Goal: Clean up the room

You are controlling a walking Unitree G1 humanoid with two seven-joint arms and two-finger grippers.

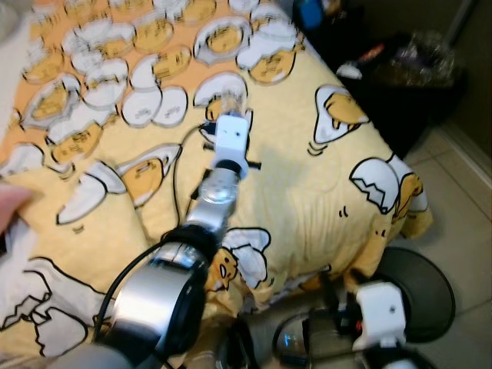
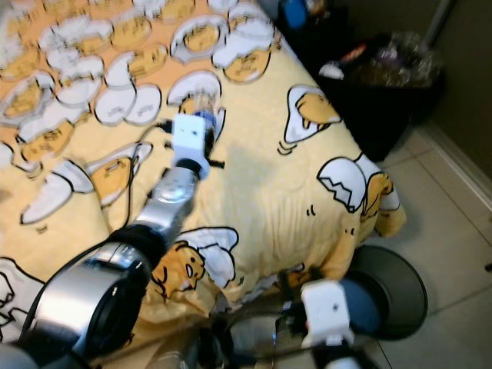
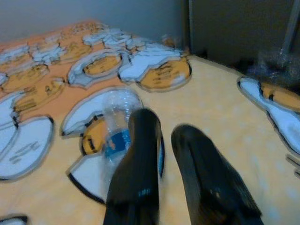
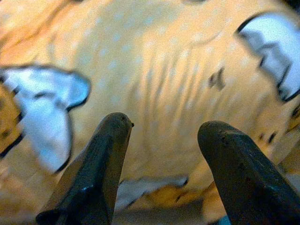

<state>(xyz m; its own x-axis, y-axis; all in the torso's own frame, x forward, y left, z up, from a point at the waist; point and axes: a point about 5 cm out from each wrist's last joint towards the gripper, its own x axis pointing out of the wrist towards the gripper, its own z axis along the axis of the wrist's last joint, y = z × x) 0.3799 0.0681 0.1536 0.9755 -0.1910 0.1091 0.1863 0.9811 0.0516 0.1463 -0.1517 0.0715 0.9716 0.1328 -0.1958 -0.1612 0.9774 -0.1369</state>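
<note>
While the left claw (image 3: pixel 161 136), narrowly parted, hovers beside a clear plastic bottle (image 3: pixel 117 124) lying on the yellow egg-print bedspread (image 1: pixel 307 192), the right claw (image 4: pixel 164 136) gapes wide near the bed's edge.

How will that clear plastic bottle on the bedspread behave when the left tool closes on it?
The bottle looks clear and seemingly empty, so probably light and easily crushed by a firm squeeze. It lies on its side on the soft bedspread, so a nudge may roll it. The left tool is open right beside it; smooth plastic could slip.
</note>
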